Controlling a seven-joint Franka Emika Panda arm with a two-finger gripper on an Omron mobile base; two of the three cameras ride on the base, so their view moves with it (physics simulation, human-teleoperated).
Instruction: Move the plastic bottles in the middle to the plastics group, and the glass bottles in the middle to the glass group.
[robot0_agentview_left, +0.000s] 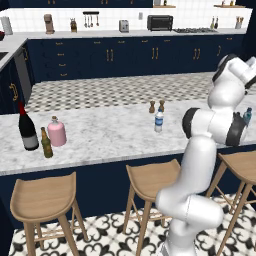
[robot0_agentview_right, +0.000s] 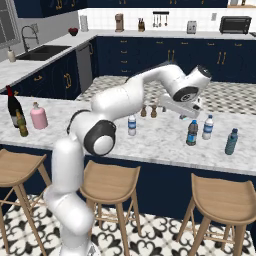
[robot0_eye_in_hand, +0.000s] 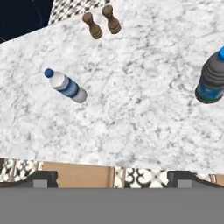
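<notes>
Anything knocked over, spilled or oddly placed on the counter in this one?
Nothing stands out. All bottles stand upright: the pink bottle beside the wine bottle, the dark-topped bottle near the two water bottles. No spills on the counter.

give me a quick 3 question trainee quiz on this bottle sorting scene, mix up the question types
1. True or false: the pink bottle stands beside the wine bottle.
2. The gripper is: A) shut on a bottle, B) open and holding nothing, C) shut and holding nothing.
3. Fill in: the two small brown shakers stand on the ____ countertop.

Key: 1 true. 2 B. 3 marble.
</notes>
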